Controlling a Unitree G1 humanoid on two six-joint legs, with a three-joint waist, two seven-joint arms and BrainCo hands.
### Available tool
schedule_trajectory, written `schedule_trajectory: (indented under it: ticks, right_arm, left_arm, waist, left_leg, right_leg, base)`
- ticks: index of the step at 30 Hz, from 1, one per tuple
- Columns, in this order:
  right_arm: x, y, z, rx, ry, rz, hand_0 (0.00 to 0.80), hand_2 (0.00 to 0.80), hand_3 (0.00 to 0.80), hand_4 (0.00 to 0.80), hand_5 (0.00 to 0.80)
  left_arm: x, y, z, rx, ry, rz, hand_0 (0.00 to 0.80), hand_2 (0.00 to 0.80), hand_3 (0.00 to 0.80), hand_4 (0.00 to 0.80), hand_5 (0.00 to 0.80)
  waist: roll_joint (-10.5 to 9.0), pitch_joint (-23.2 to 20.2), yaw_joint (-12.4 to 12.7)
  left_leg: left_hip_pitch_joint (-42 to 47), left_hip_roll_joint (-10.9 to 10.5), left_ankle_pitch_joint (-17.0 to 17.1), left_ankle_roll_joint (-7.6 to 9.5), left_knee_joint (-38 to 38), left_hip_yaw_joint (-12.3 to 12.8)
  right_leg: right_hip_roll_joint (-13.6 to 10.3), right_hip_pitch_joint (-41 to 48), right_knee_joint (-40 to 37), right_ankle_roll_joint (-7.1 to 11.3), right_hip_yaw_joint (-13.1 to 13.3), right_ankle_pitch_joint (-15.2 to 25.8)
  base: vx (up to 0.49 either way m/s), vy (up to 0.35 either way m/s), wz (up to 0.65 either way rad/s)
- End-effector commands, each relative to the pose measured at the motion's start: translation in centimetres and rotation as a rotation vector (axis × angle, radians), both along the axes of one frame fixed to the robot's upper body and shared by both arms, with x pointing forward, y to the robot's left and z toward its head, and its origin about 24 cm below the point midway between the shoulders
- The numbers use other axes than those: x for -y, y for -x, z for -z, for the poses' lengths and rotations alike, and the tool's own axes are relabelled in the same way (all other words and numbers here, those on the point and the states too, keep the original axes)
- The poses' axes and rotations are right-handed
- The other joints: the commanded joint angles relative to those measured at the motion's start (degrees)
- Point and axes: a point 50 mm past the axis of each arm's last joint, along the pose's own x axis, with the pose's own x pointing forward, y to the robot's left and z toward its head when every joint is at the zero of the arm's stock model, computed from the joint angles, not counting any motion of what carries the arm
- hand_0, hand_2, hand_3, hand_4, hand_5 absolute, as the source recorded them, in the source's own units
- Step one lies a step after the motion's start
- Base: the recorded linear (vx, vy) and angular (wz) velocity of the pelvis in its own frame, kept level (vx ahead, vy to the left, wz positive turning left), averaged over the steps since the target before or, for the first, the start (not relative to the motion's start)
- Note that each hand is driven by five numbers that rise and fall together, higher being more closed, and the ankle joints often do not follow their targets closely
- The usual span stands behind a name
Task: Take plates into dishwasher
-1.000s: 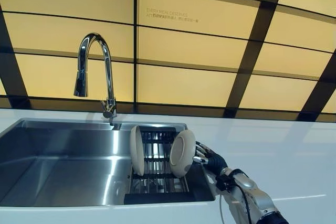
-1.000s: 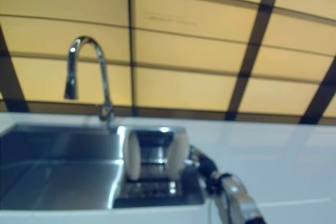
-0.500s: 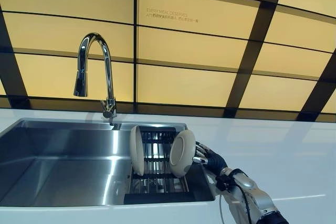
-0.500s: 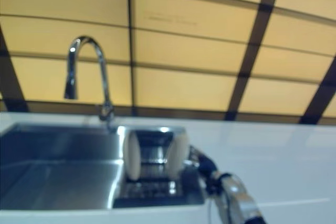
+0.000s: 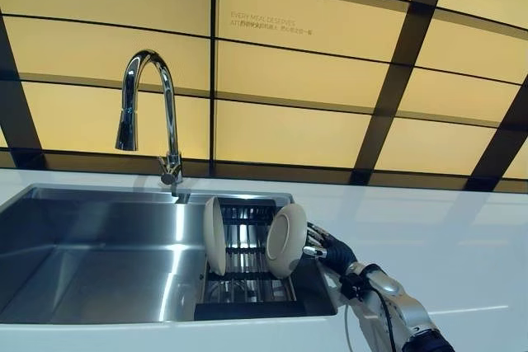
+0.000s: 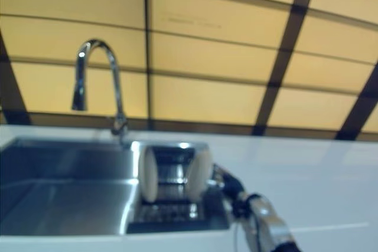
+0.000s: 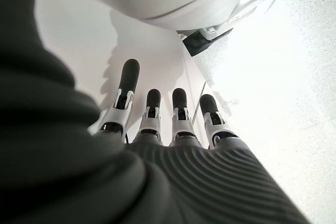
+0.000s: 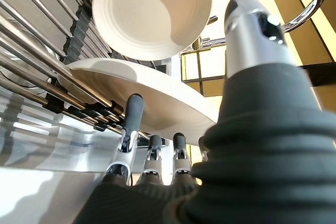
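Note:
Two cream plates stand on edge in a black and steel rack (image 5: pixel 247 282) at the right end of the sink. My right hand (image 5: pixel 330 249) reaches in from the right to the hollow front of the right plate (image 5: pixel 286 240). In the right wrist view its straight fingers (image 8: pixel 130 116) lie along one face of that plate (image 8: pixel 157 95), and the thumb (image 8: pixel 252 35) stands straight on the other side, so the hand is open. The left plate (image 5: pixel 214 235) stands apart, its hollow face (image 8: pixel 152 14) turned toward my hand. My left hand (image 7: pixel 152 114) shows only in its wrist view, fingers straight, holding nothing.
A steel sink basin (image 5: pixel 91 253) lies left of the rack, with a tall curved tap (image 5: pixel 153 105) behind it. White counter (image 5: pixel 445 237) runs to the right of the sink. A yellow panelled wall (image 5: pixel 313 80) with dark bars stands behind.
The whole picture has shifted up a little, so the camera moved. My right hand and both plates keep their places.

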Motion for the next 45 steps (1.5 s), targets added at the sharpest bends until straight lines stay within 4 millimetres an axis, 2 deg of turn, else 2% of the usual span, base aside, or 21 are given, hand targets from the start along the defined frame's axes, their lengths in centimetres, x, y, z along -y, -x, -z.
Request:
schedule_trajectory:
  ticks: [1, 7, 20, 45]
  right_arm:
    - [-0.9, 5.9, 9.5, -0.458, 0.097, -0.065, 0.000, 0.000, 0.000, 0.000, 0.000]
    - [-1.1, 5.9, 9.4, -0.455, 0.055, -0.057, 0.000, 0.000, 0.000, 0.000, 0.000]
    - [-1.1, 5.3, 9.0, -0.392, 0.120, -0.039, 0.000, 0.000, 0.000, 0.000, 0.000]
    - [-2.1, 4.8, 9.0, -0.437, 0.125, -0.017, 0.000, 0.000, 0.000, 0.000, 0.000]
  left_arm:
    - [2.4, -5.0, -0.8, 0.119, 0.042, 0.098, 0.000, 0.000, 0.000, 0.000, 0.000]
    - [2.3, -4.9, -0.8, 0.119, 0.042, 0.100, 0.000, 0.000, 0.000, 0.000, 0.000]
    - [2.6, -4.4, -0.5, 0.106, 0.047, 0.092, 0.000, 0.000, 0.000, 0.000, 0.000]
    - [2.4, -4.6, -0.7, 0.114, 0.039, 0.099, 0.000, 0.000, 0.000, 0.000, 0.000]
  waist:
    - [0.79, 5.5, 2.9]
    - [0.84, 5.6, 2.9]
    - [1.18, 5.4, 2.9]
    - [1.00, 7.5, 4.1]
  left_leg:
    - [4.4, -4.8, -7.8, 4.07, 0.2, 0.4]
    - [4.4, -4.9, -7.9, 4.14, 0.2, 0.4]
    - [4.4, -5.0, -7.9, 4.07, 0.2, 0.7]
    - [3.8, -4.9, -7.8, 4.53, 1.3, 0.5]
  right_leg:
    - [-0.9, -2.7, 3.4, 4.50, -0.8, 0.9]
    - [-1.0, -2.8, 3.4, 4.61, -0.7, 1.0]
    - [-1.1, -2.9, 3.1, 4.73, -0.6, 1.2]
    - [-1.4, -3.5, 4.0, 4.95, -1.1, 1.9]
  base:
    - [0.000, 0.000, 0.00]
    - [0.000, 0.000, 0.00]
    - [0.000, 0.000, 0.00]
    - [0.000, 0.000, 0.00]
